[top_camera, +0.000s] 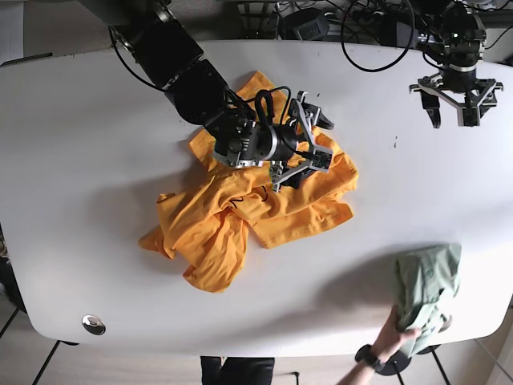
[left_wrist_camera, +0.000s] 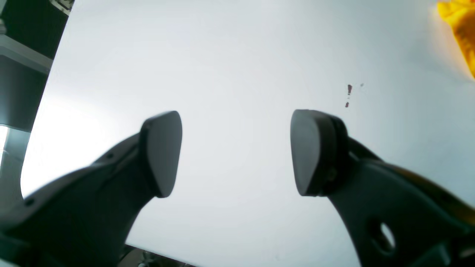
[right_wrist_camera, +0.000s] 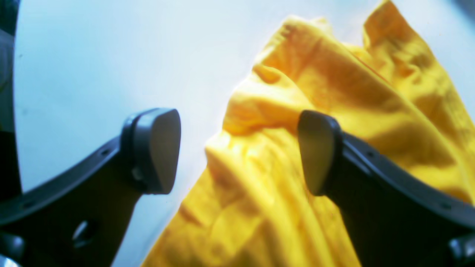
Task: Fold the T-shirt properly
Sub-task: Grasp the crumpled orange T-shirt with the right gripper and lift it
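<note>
One yellow T-shirt (top_camera: 240, 208) lies crumpled mid-table (top_camera: 80, 160). Right claw (right_wrist_camera: 239, 152) hovers over it, spread, gripping nothing. Left claw (left_wrist_camera: 235, 152), spread, hangs above bare table. One green garment (top_camera: 426, 289) is held up over the near edge by a person's hand (top_camera: 401, 333).

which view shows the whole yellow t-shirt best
The base view: the yellow t-shirt lies crumpled on the table, complete in outline, under the open right gripper. The right wrist view gives only close, blurred folds; the left wrist view catches a corner.
</note>
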Robot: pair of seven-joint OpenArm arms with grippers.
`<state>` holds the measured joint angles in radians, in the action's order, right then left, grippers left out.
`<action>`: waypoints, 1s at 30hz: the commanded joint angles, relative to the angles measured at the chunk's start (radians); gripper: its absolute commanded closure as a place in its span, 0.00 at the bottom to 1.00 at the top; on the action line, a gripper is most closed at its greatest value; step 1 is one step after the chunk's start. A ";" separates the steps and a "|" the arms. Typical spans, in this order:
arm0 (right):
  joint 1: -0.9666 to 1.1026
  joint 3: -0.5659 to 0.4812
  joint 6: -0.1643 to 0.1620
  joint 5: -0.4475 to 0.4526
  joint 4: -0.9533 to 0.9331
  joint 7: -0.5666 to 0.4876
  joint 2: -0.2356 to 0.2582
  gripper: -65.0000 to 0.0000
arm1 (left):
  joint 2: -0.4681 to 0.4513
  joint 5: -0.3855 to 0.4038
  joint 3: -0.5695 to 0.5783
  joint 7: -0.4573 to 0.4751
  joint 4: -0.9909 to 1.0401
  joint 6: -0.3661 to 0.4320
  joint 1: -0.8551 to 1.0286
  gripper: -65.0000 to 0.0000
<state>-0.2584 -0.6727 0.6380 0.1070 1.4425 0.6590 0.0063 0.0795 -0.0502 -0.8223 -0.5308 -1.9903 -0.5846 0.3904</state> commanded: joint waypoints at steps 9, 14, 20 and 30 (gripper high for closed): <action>-0.065 -0.014 -0.050 -0.226 -0.305 -0.261 -0.114 0.27 | -0.005 0.105 -0.002 0.021 -0.013 0.001 0.006 0.34; -0.058 0.123 -0.050 -0.237 -0.328 -0.318 -0.105 0.27 | -0.008 0.143 -0.002 -0.033 -0.013 0.001 0.008 0.34; -0.061 0.195 -0.050 -0.235 -0.326 -0.327 -0.068 0.27 | -0.030 0.143 0.005 -0.061 -0.013 -0.001 0.005 0.34; -0.034 0.196 -0.050 -0.229 -0.329 -0.364 -0.073 0.86 | -0.031 0.145 0.004 -0.061 -0.013 -0.001 0.003 0.34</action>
<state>-0.2726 -0.4786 0.5838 -0.1341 1.0958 0.3107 -0.0563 0.0574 0.0772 -0.8150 -0.6128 -1.9865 -0.5850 0.3958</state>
